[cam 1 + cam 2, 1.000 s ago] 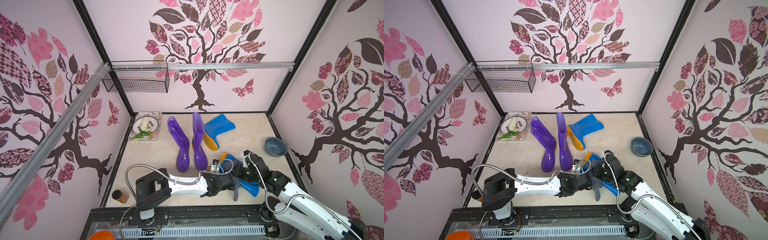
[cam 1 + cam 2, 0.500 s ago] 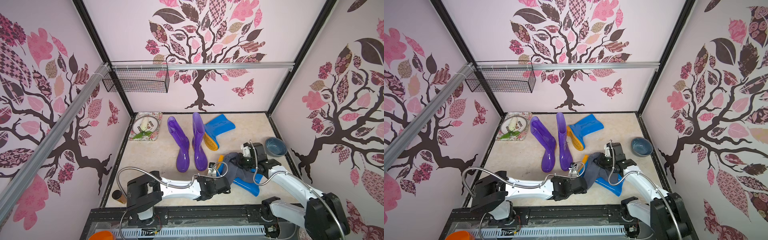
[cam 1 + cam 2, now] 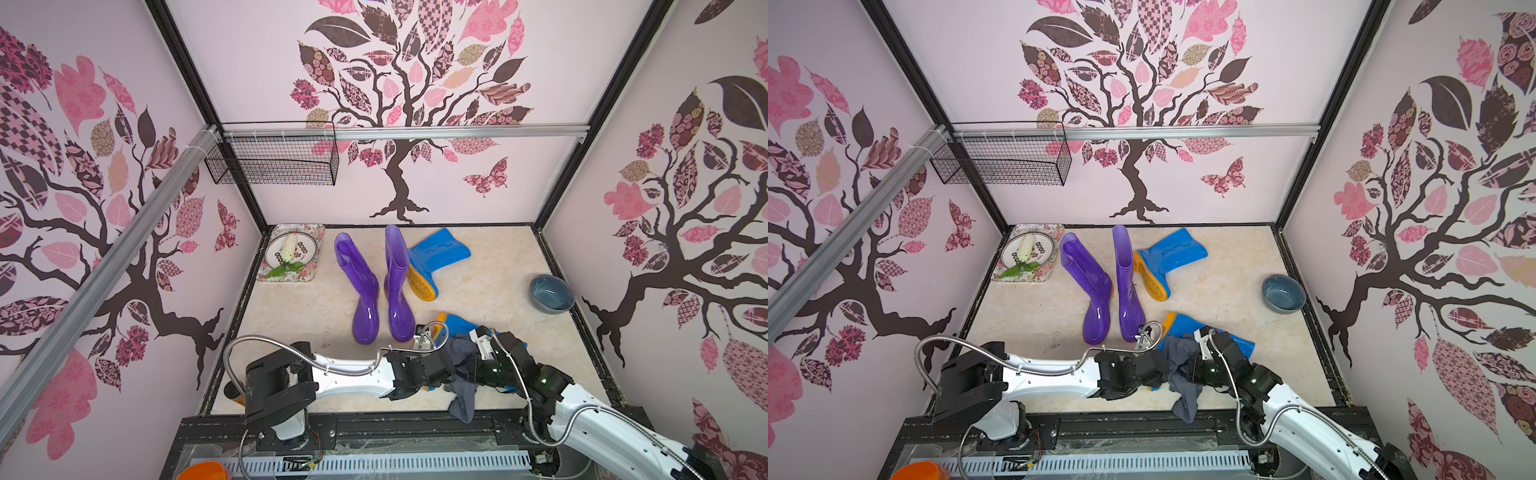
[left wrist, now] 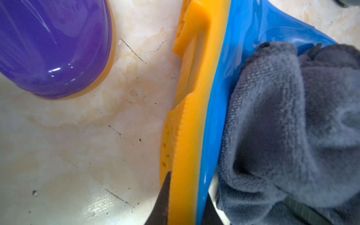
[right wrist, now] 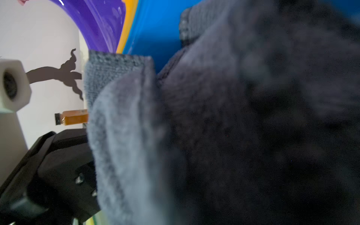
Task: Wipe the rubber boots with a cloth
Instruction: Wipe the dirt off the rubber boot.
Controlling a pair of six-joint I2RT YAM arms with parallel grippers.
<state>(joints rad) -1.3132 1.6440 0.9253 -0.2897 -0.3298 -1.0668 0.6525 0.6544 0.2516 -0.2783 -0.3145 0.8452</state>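
Step in hand: we judge it the wipe of the near blue boot [image 3: 456,323], one boot of four.
Near blue boot: lies on its side on the worktop [image 3: 490,270], lower centre of both top views. Its orange sole is turned toward the purple pair, and the cloth [image 3: 1183,374] covers only part of its blue upper.
Cloth: grey-blue, bunched on the boot's blue upper. In the left wrist view it presses on the blue just beside the sole. A loose tail hangs toward the front edge of the worktop.
Left jaws: closed on the near blue boot, a dark finger on either side of the sole edge at the bottom of the left wrist view. We read this as pinning the boot.
Right jaws: buried in cloth in every view. They are closed, and we take it they hold the cloth, which fills the right wrist view.
Other boots: purple boots [image 3: 365,299] stand upright side by side, centre frame. The far blue boot [image 3: 436,253] lies on its side just right of them. We cannot tell whether any of them has been wiped.
Bystander: round bowl [image 3: 551,293] at right of frame, well apart from the work.
Next move calls for: a stroke of the cloth along the blue upper toward the shaft, with the left grip firm so the glossy boot does not slide. We would mind the loose tail, which could drag or catch.
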